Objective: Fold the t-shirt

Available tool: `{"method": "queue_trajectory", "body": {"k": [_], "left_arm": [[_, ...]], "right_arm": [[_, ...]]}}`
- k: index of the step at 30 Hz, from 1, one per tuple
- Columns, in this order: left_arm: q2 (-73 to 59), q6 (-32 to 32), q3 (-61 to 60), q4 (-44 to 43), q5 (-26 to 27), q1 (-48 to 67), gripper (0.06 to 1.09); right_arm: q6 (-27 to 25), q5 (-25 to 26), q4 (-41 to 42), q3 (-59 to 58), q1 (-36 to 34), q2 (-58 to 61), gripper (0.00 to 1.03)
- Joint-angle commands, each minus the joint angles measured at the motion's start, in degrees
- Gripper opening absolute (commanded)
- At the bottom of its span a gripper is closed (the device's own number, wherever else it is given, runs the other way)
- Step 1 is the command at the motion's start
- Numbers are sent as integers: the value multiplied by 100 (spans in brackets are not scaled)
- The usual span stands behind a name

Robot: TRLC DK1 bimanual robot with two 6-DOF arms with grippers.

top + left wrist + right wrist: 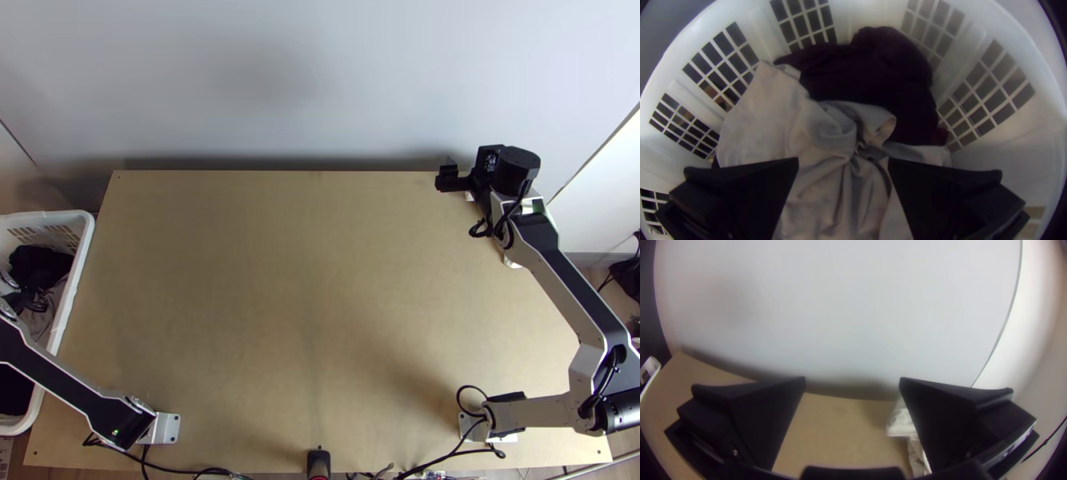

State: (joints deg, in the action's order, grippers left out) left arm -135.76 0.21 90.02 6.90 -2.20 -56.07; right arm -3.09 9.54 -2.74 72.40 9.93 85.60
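Your left end effector (843, 160) has its fingers spread wide, one either side of the bunched grey cloth (818, 138), with no fabric visibly pinched; you cannot tell whether either pad touches it. That cloth, probably your t-shirt, lies in the white basket (70, 292) at the left edge of the top view, so the left arm is plainly the nearer. It sits straight ahead of and between those fingers, partly over the dark cloth (871, 75) that fills the upper middle of the left wrist view. Crumpled like this, it gives you no clear long axis, though its creases run from the middle of that view to the bottom edge. You'd likely reach deeper, close on a raised fold and lift it out to the tabletop (280, 280), watching that the dark piece doesn't come too. Your right end effector (852, 378), upper right in the top view, is wide open, gripping nothing, well apart from the basket.
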Motion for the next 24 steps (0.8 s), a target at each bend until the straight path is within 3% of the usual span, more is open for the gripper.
{"method": "queue_trajectory", "body": {"k": [1,24], "left_arm": [[-345,-3,526,5,-9,61,103],[-1084,-179,1466,101,-167,527,103]], "right_arm": [[-25,74,2,-235,9,-202,98],[-253,197,-7,-508,-9,-360,98]]}}
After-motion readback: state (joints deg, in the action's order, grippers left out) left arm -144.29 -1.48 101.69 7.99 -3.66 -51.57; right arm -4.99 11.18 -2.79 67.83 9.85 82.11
